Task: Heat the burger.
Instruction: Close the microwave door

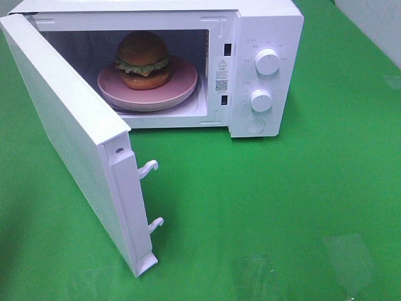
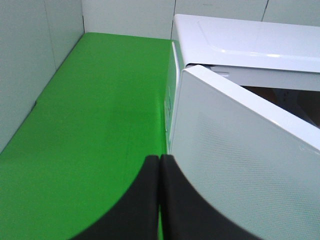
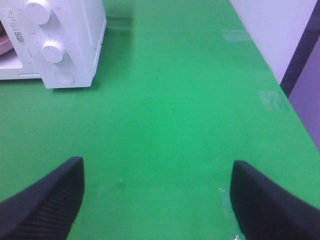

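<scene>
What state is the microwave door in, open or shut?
Open. The microwave door stands swung wide, its latch hooks exposed, and the burger on the pink plate sits in plain view inside.

Smooth glossy white microwave [image 1: 269, 25], door [image 1: 56, 113] face finely dotted, burger [image 1: 143, 47] with shiny golden-brown buns, smooth pink plate [image 1: 182, 84] with soft sheen, smooth green table [image 1: 282, 207] cover, faintly reflective.

Bright, even light, pale glare patches on the green table [image 1: 282, 207], wrist views slightly soft.

Probably a lab bench: green mat [image 1: 282, 207], white partition walls [image 2: 30, 75].
</scene>
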Tool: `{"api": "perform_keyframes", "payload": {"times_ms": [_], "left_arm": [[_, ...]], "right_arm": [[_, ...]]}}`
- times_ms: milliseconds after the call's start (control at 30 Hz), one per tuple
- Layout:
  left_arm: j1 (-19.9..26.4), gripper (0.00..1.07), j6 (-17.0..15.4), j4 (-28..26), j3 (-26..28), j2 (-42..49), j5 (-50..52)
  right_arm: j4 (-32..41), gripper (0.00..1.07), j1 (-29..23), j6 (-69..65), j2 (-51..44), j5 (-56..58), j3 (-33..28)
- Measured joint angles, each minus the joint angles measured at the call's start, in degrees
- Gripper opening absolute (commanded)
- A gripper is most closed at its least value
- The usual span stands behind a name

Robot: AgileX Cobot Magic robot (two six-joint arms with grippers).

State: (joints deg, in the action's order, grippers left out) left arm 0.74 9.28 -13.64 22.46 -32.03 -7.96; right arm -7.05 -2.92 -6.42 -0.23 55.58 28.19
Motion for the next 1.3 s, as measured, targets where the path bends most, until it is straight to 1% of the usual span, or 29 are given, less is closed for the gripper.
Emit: {"api": "perform_keyframes", "payload": {"times_ms": [33,67,133,167,200,233,267,467,567,600,633,700,733,767,800,833,867,967,1000,1033,1100,1133,1167,1200,1233,1267,1300], "left_arm": [[0.0,0.00,0.0,-0.2,-1.5,-0.3,2.5],[0.0,0.00,0.0,-0.2,-1.5,-0.3,2.5],[0.0,0.00,0.0,-0.4,-6.7,-0.9,11.8],[0.0,0.00,0.0,-0.4,-6.7,-0.9,11.8],[0.0,0.00,0.1,0.1,-8.9,-0.9,15.9],[0.0,0.00,0.1,0.1,-8.9,-0.9,15.9],[0.0,0.00,0.1,0.8,-11.1,-0.9,19.8],[0.0,0.00,0.1,2.0,-13.6,-1.8,22.9],[0.0,0.00,0.1,3.1,-13.9,-5.9,25.8],[0.0,0.00,0.1,3.1,-13.9,-5.9,25.8],[0.0,0.00,0.0,3.8,-13.9,-8.7,27.8],[0.0,0.00,-0.3,4.1,-13.9,-10.0,28.7],[0.0,0.00,-1.5,5.0,-13.9,-12.6,30.5],[0.0,0.00,-1.5,5.0,-13.9,-12.6,30.5],[0.0,0.00,-3.2,6.4,-13.9,-15.1,32.6],[0.0,0.00,-3.2,6.4,-13.9,-15.1,32.6],[0.0,0.00,-4.5,8.5,-13.3,-17.6,33.6],[0.0,0.00,-5.1,9.8,-12.9,-18.9,33.9],[0.0,0.00,-6.3,12.4,-11.7,-21.3,34.7],[0.0,0.00,-6.3,12.4,-11.7,-21.3,34.7],[0.0,0.00,-9.6,17.3,-9.6,-25.6,37.4],[0.0,0.00,-9.6,17.3,-9.6,-25.6,37.4],[0.0,0.00,-11.5,19.5,-9.1,-28.1,38.9],[0.0,0.00,-11.5,19.5,-9.1,-28.1,38.9],[0.0,0.00,-13.2,22.6,-8.8,-30.8,40.9],[0.0,0.00,-13.8,23.9,-8.8,-31.8,41.8],[0.0,0.00,-13.8,23.9,-8.8,-31.8,41.8]], "right_arm": [[0.0,0.76,0.0,0.0,0.0,0.0,0.0],[0.0,0.76,0.0,0.0,0.0,0.0,0.0],[0.0,0.76,0.0,0.0,0.0,0.0,0.0],[0.0,0.76,0.0,0.0,0.0,0.0,0.0],[0.0,0.76,0.0,0.0,0.0,0.0,0.0],[0.0,0.76,0.0,0.0,0.0,0.0,0.0],[0.0,0.76,0.0,0.0,0.0,0.0,0.0],[0.1,0.76,0.0,0.0,0.0,0.0,0.0],[0.1,0.76,0.0,0.0,0.0,0.0,0.0],[0.1,0.76,0.0,0.0,0.0,0.0,0.0],[0.1,0.76,0.0,0.0,0.0,0.0,0.0],[0.1,0.76,0.0,0.0,0.0,0.0,0.0],[0.1,0.76,0.0,0.0,0.0,0.0,0.0],[0.1,0.76,0.0,0.0,0.0,0.0,0.0],[0.1,0.76,0.0,0.0,0.0,0.0,0.0],[0.1,0.76,0.0,0.0,0.0,0.0,0.0],[0.1,0.76,0.0,0.0,0.0,0.0,0.0],[0.1,0.76,0.0,0.0,0.0,0.0,0.0],[0.1,0.76,0.0,0.0,0.0,0.0,0.0],[0.1,0.76,0.0,0.0,0.0,0.0,0.0],[0.1,0.76,0.0,0.0,0.0,0.0,0.0],[0.1,0.76,0.0,0.0,0.0,0.0,0.0],[0.1,0.76,0.0,0.0,0.0,0.0,0.0],[0.1,0.76,0.0,0.0,0.0,0.0,0.0],[0.1,0.76,0.0,0.0,0.0,0.0,0.0],[0.1,0.76,0.0,0.0,0.0,0.0,0.0],[0.1,0.76,0.0,0.0,0.0,0.0,0.0]]}}
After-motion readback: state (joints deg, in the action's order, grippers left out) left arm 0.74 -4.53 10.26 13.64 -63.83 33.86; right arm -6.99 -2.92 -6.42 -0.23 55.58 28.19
